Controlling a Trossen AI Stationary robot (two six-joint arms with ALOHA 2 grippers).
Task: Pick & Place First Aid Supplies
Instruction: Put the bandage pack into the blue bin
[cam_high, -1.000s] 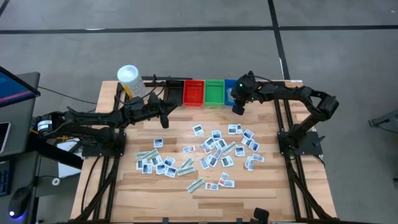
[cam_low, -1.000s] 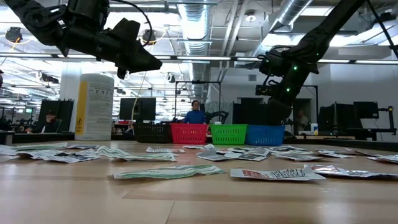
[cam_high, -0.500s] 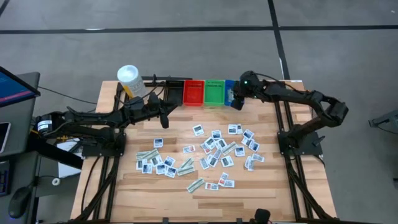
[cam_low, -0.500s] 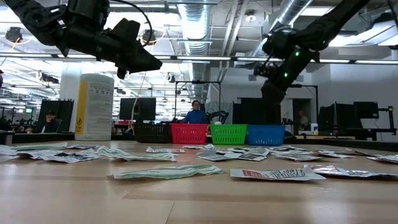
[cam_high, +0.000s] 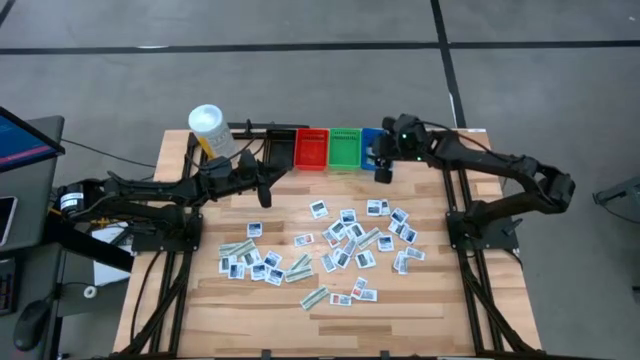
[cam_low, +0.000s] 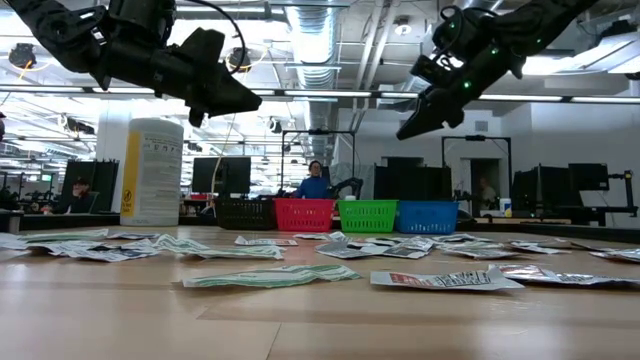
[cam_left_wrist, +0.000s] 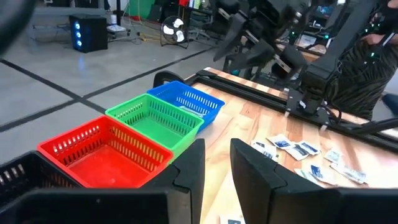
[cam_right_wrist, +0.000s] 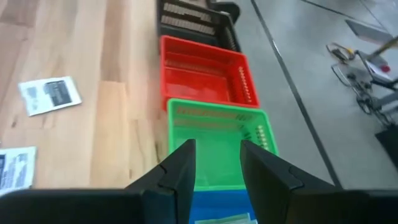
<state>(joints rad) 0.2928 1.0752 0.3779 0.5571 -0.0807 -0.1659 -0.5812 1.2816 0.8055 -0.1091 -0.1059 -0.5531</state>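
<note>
The first aid supplies (cam_high: 345, 240) are small flat white packets and pale-green strips lying scattered on the wooden table (cam_high: 430, 300); they also show in the low view (cam_low: 440, 280). My right gripper (cam_high: 381, 172) hangs high over the blue bin (cam_high: 371, 145), slanting down, open and with nothing between its fingers (cam_right_wrist: 217, 168). One pale packet (cam_right_wrist: 227, 219) lies inside the blue bin (cam_right_wrist: 211, 208). My left gripper (cam_high: 265, 198) hovers over the table near the black bin (cam_high: 275, 145), nearly level. It is open with a narrow gap and holds nothing (cam_left_wrist: 214, 168).
Black, red (cam_high: 311, 148), green (cam_high: 345, 148) and blue bins stand in a row at the table's far edge. A white-capped yellow bottle (cam_high: 207, 128) stands at the far left corner. Bare wood lies along the near edge. People sit in the room beyond the table (cam_low: 315, 180).
My right gripper has risen from low at the blue bin to well above it. It has tipped from pointing steeply down to a shallower slant, and its elbow has swung toward the table's right edge. The packets have kept still.
</note>
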